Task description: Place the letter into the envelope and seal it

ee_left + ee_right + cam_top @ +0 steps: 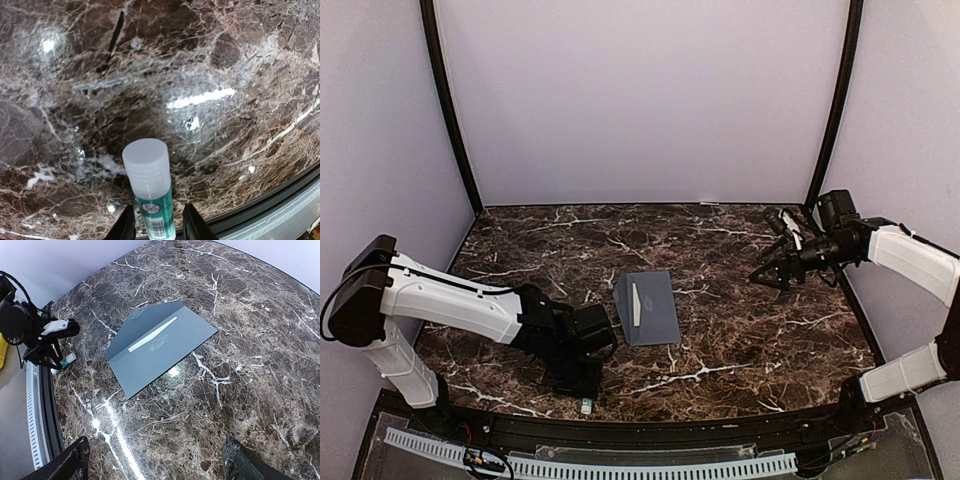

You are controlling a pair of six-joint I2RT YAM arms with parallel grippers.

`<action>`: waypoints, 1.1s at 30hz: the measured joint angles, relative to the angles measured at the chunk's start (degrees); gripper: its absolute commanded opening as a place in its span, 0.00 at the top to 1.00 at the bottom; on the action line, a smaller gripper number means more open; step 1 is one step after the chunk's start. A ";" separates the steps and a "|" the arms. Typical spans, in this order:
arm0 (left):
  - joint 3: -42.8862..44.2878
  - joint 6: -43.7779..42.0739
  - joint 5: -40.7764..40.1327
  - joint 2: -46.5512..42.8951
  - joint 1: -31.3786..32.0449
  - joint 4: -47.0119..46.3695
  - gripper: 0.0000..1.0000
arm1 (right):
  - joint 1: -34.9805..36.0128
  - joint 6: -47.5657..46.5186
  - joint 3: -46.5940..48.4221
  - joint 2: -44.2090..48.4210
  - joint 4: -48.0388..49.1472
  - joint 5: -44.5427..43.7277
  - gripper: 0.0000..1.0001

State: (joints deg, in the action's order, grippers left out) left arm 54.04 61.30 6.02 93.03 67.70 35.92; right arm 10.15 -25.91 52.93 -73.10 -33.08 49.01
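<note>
1. L gripper (159, 226) low at table (750, 340) near edge, straddling glue stick (147, 170); can't tell if clamped.
2. R gripper (157, 462) wide open, empty, raised far right.
3. Envelope (650, 308) mid-table, flap partly up.

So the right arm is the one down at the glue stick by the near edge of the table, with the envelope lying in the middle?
No: it is the left gripper at the glue stick, as the left wrist view shows. The rest holds: the stick is by the near edge of the table, with the envelope in the middle.
</note>
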 measured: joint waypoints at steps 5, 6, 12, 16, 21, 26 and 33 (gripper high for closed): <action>-0.90 0.66 0.42 1.60 0.02 -2.82 0.74 | 0.00 -0.02 0.00 0.00 0.00 0.00 0.12; -0.90 0.70 0.48 1.70 0.00 -3.21 0.75 | 0.00 -0.02 0.00 0.00 -0.02 0.00 0.12; -0.87 0.63 0.79 2.05 0.02 -4.26 0.85 | 0.02 -0.20 0.00 0.00 -0.02 0.00 0.12; -0.02 -0.66 0.35 2.43 0.02 -3.43 0.89 | 0.09 -0.20 0.00 0.04 -0.04 0.00 0.12; 5.20 -6.40 -2.43 4.55 0.02 1.62 0.91 | 0.33 -0.20 0.00 0.22 -0.20 0.26 0.15; 15.52 -16.33 -5.29 5.38 -1.33 4.61 0.93 | 0.33 -0.13 0.68 1.42 -1.05 0.46 0.15; 30.36 -34.42 -2.91 8.26 -8.31 1.51 0.99 | 0.33 -0.24 6.36 4.61 -3.85 2.64 0.20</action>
State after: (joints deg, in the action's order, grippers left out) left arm 84.40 26.87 3.11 101.30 59.40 37.43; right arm 10.48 -26.15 59.29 -68.49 -36.93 51.66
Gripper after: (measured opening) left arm 0.179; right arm 0.829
